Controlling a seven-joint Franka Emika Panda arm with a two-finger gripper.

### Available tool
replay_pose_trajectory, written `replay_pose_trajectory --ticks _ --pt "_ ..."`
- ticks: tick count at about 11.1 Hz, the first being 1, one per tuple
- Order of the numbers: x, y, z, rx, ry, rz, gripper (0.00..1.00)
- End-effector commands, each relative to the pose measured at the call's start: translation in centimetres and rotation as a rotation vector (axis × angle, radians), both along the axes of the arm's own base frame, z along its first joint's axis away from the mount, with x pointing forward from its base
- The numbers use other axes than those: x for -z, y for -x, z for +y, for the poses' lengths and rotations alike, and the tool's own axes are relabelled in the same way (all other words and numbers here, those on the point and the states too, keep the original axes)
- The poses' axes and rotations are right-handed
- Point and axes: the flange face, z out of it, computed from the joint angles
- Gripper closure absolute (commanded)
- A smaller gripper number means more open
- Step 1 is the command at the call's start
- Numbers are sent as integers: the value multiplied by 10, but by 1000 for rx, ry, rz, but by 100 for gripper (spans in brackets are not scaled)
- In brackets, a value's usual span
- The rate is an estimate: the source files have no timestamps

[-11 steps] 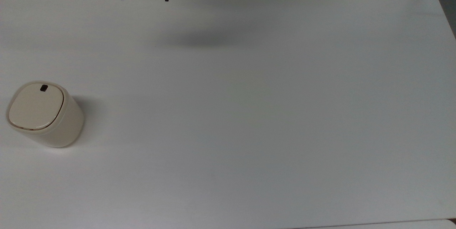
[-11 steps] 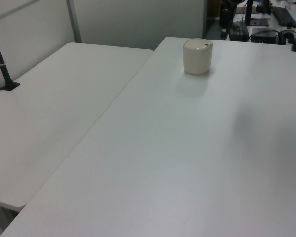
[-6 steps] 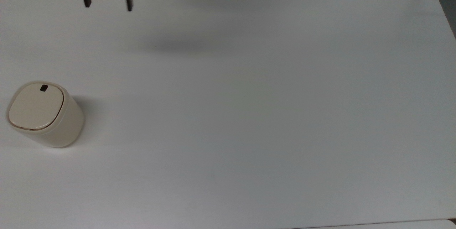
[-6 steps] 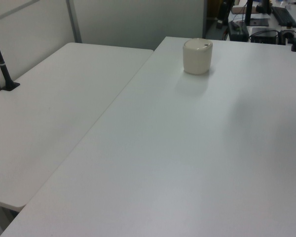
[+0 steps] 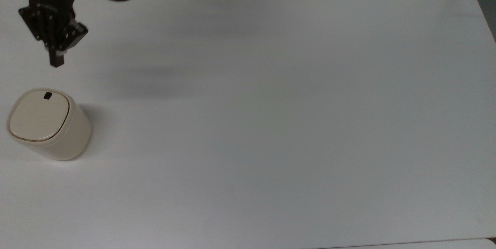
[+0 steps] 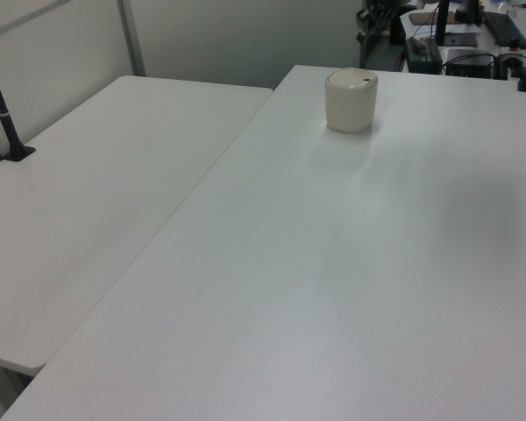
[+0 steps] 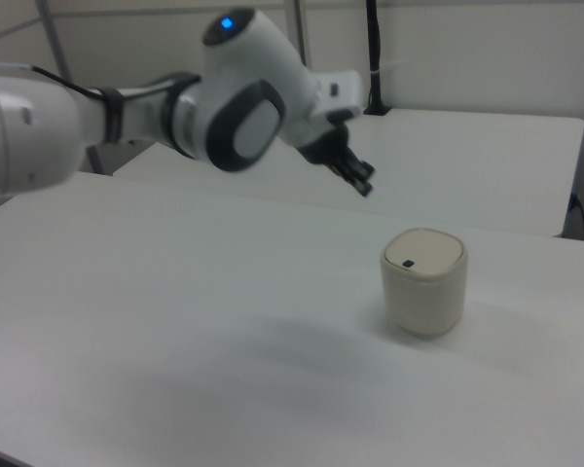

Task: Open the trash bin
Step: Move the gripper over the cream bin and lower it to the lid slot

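The gripper [image 5: 57, 62] is now seen with its fingers brought together, where a second ago they were spread wide apart at the far edge of the table [image 5: 271, 125]; no object is held between them. Over that second it has been carried across the top view towards the bin [image 5: 48, 125] and turned, so that its closed tip is pointed at the bin's lid [image 5: 38, 116]. In the right view the gripper [image 7: 363, 183] is seen above the bin [image 7: 424, 282] and a little to the right view's left, well clear of it, with nothing touched. The bin is stood upright on the table, near the edge at the top view's left, with its lid flat and shut and its button [image 5: 47, 95] on the side of the lid nearest the gripper. From the closing of the fingers and the approach it is judged that a press on the button with the closed tip is being prepared; the opening itself is not yet begun.
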Motion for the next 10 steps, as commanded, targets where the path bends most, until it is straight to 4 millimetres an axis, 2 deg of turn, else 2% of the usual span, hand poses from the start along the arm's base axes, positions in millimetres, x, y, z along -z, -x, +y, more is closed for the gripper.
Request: replay_pose_trajectory --ticks 1,2,6,7,10 --pt "39 -6 -40 109 -78 -72 100" --pt "51 -3 -50 123 -79 -62 100" --pt "95 -6 -62 132 -80 -6 100" --pt "104 -10 -64 139 -72 -39 100" --pt "114 -14 -66 152 -72 -67 100"
